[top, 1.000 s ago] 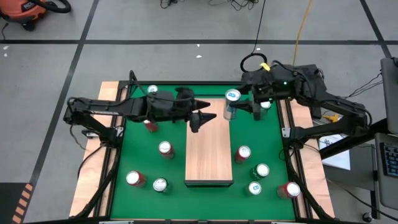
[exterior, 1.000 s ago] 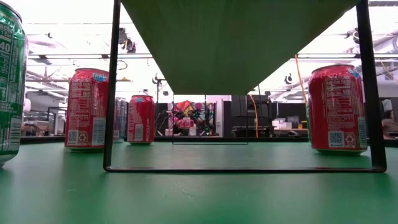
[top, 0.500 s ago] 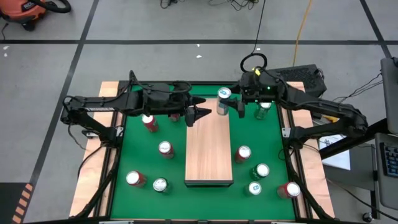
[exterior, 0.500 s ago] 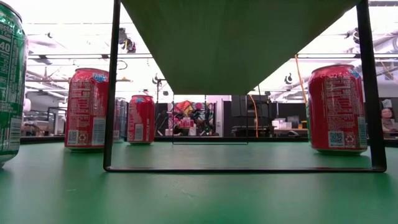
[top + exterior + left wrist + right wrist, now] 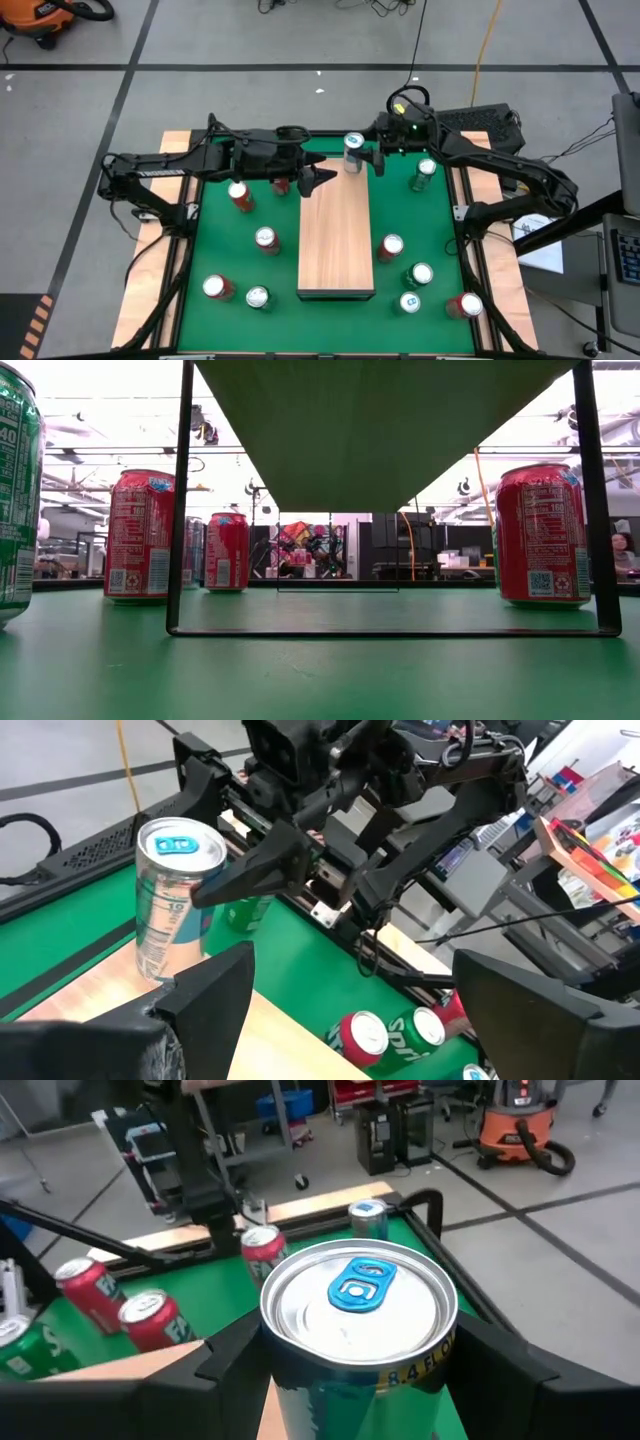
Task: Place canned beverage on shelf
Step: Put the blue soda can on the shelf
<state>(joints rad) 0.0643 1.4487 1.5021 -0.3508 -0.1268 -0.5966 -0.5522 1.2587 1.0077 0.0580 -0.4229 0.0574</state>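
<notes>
Even overhead light falls on the green worktop (image 5: 220, 260), where the arms cast only soft, faint shadows. In the low view, ceiling lights behind blow the background out to white, leaving the shelf (image 5: 380, 420) underside dim and the red cans (image 5: 541, 535) backlit. The nearest green can (image 5: 18, 490) is soft and bowed at the frame edge. The silver can's lid (image 5: 356, 1300) shows mild glare.
</notes>
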